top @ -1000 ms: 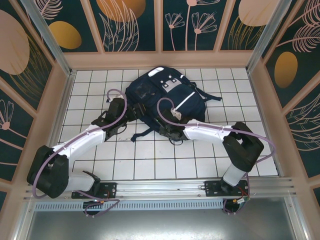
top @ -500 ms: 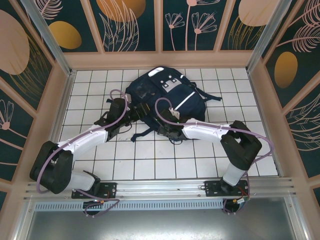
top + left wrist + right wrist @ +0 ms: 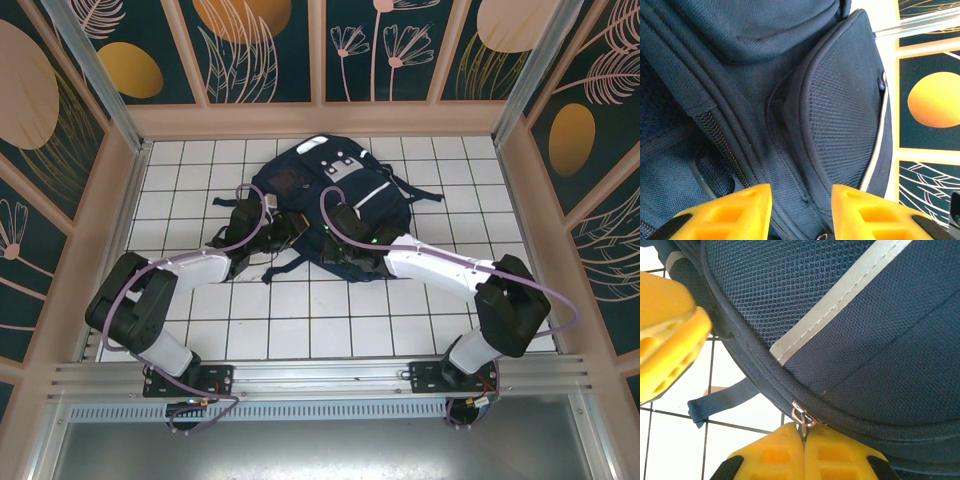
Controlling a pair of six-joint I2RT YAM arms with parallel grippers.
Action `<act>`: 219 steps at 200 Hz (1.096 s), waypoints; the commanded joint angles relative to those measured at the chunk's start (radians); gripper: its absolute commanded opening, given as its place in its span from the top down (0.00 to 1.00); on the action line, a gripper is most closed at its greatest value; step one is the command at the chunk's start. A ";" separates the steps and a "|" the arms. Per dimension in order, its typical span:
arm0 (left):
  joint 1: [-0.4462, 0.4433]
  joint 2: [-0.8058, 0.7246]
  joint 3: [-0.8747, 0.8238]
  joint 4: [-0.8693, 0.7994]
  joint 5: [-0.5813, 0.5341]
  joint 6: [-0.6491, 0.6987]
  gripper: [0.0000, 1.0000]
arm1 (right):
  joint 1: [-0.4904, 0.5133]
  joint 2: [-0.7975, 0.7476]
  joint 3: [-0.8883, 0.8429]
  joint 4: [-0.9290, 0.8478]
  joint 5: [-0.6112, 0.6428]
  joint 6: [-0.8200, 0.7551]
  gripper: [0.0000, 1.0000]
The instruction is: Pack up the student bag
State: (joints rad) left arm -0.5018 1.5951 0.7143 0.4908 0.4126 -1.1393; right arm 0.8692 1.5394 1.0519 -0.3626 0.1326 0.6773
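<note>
Right wrist view: right gripper (image 3: 804, 440) pinched together on the metal zipper pull (image 3: 801, 416) at the edge of the student bag (image 3: 850, 330), which lies flat on the tiled counter (image 3: 300, 310), towards the far side. Left gripper (image 3: 801, 202) fingers apart, astride a seam (image 3: 790, 165). Risk: the small pull slips free under a skewed tug, or, with the fabric unanchored, the bag drags instead.

The left gripper (image 3: 801, 200) is narrowing and pushing up to the backpack (image 3: 300, 180); the right gripper (image 3: 804, 436) is pinching its zipper pull (image 3: 800, 415).
</note>
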 commanded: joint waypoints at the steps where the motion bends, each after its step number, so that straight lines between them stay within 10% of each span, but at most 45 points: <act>1: 0.005 0.038 0.035 0.069 0.035 -0.028 0.64 | -0.004 -0.019 0.020 0.022 -0.027 -0.047 1.00; 68: 0.005 0.097 0.058 0.192 0.108 -0.045 0.62 | -0.006 -0.002 0.030 0.004 -0.025 -0.062 1.00; 116: 0.006 -0.046 0.035 -0.076 -0.096 0.074 0.50 | -0.006 0.010 0.043 -0.018 0.011 -0.057 1.00; 156: 0.004 -0.050 0.075 -0.139 -0.044 0.116 0.39 | -0.005 0.014 0.050 -0.008 -0.013 -0.065 1.00; 219: 0.003 0.105 0.152 -0.015 0.078 0.035 0.58 | 0.001 0.008 0.049 -0.015 -0.024 -0.083 1.00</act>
State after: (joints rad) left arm -0.4965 1.6676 0.8207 0.4225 0.4404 -1.0870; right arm 0.8574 1.5417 1.0595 -0.3740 0.1261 0.6224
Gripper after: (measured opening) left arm 0.450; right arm 0.052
